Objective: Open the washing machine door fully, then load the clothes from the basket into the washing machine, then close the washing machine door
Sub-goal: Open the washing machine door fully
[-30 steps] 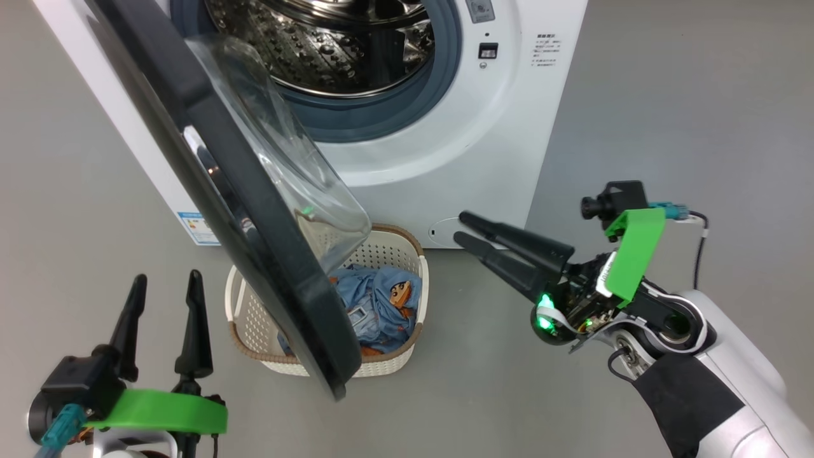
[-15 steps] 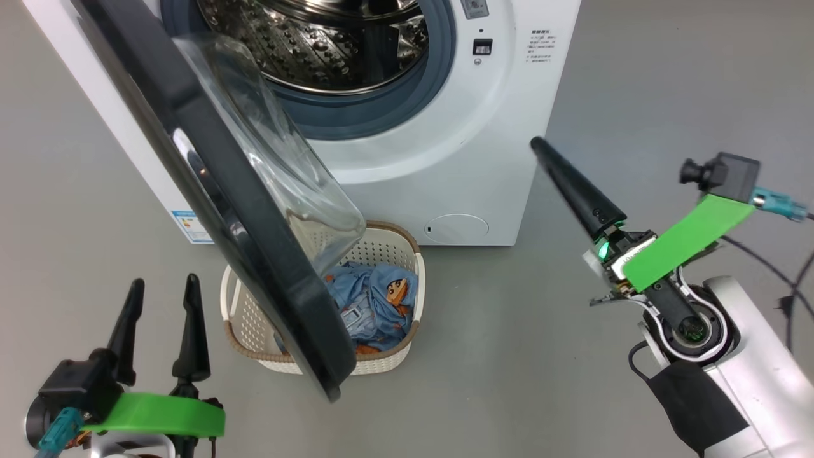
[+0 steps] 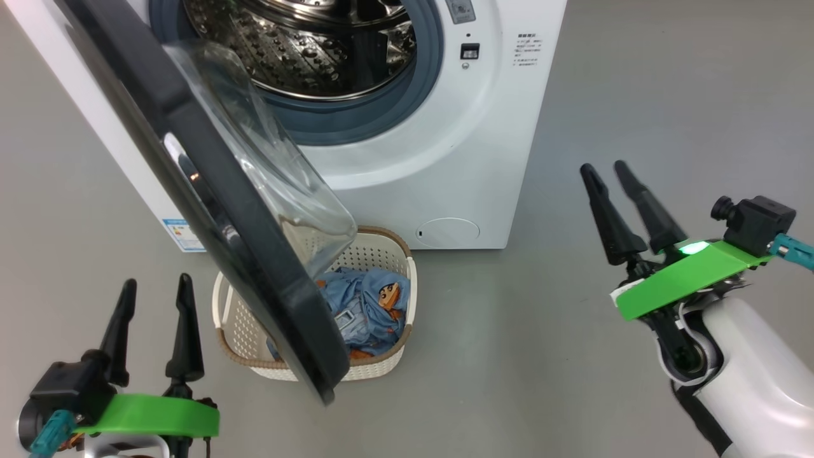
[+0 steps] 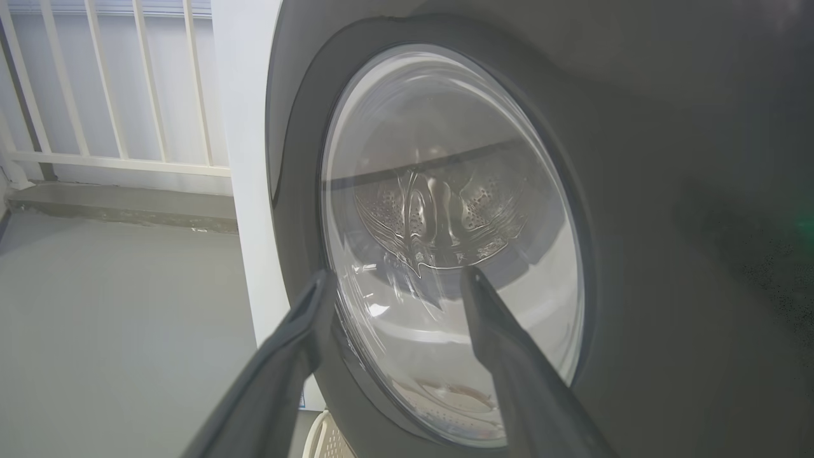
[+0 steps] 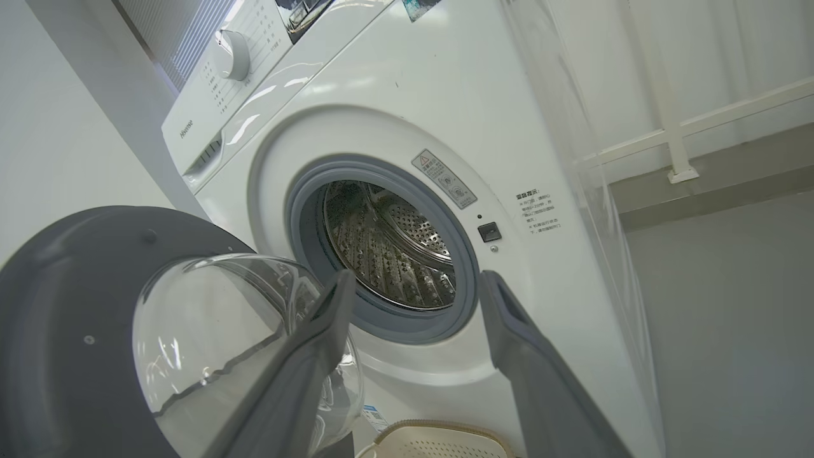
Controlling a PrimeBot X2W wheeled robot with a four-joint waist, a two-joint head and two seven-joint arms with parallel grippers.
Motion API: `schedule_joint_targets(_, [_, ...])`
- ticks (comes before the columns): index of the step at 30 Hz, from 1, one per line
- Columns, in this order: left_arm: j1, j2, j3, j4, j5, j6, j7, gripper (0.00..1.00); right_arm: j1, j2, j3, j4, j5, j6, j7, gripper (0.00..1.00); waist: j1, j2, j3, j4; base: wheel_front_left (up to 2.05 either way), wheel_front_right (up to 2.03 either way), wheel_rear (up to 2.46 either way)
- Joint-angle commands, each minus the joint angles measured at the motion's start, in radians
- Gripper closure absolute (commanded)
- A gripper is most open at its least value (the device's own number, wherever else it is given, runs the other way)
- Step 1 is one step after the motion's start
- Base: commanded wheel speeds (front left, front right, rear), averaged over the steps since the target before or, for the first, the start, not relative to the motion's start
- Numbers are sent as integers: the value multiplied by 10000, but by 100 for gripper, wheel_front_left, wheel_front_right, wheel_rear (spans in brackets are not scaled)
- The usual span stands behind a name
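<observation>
Head view
- Washing machine (image 3: 445, 159) stands on the grey floor (image 3: 521, 331), steel drum (image 3: 305, 44) exposed
- Door (image 3: 210, 210) swung out at the view's left, seen nearly edge-on, with the glass bowl bulging toward the machine
- Basket (image 3: 394, 251) on the floor just in front of the machine's lower front; the door's lower edge crosses over its left part
- Clothes (image 3: 365, 305) lie inside the basket, blue cloth with an orange-brown cartoon face up
- Left end effector (image 3: 157, 283) at lower left, fingers spread, nothing between them, clear of the door
- Right end effector (image 3: 604, 166) at right, released, empty, well apart from the machine and basket

Left wrist view
- Spread fingers point at the door's outer face, glass centre between the tips; drum holes show through the glass
- White railing (image 4: 127, 95) at upper left; a corner of the basket at the bottom edge

Right wrist view
- Parted fingers frame the drum mouth and its grey-blue seal (image 5: 458, 299)
- The door's glass bowl sits lower left, with the basket rim at the bottom edge
- A round knob (image 5: 232, 54) on the panel, upper left
</observation>
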Motion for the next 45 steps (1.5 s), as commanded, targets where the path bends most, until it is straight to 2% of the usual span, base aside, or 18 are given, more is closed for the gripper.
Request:
schedule_joint_targets(1, [-21, 225, 363, -350, -44, 42, -65, 0, 44, 41, -221, -225, -821, 16, -113, 0, 0, 0, -19, -49, 0, 0, 0])
schedule_joint_targets(7, [87, 225, 424, -466, -48, 89, -65, 0, 1147, 689, -1423, -863, -3523, 16, -124, 0, 0, 0, -51, -170, 0, 0, 0])
schedule_joint_targets(17, [287, 225, 499, -625, -33, 202, -65, 0, 3043, 1310, -2975, -2110, -6367, 16, -126, 0, 0, 0, -147, -301, 0, 0, 0])
schedule_joint_targets(32, [840, 225, 420, -741, 103, 398, -65, 0, 4695, 2307, -4344, -2787, -8307, 16, -127, 0, 0, 0, -353, -400, 0, 0, 0])
schedule_joint_targets(45, [1078, 225, 180, -330, 401, 382, -65, 0, 4933, 2548, -4346, -2776, -8847, 16, -127, 0, 0, 0, -585, -464, 0, 0, 0])
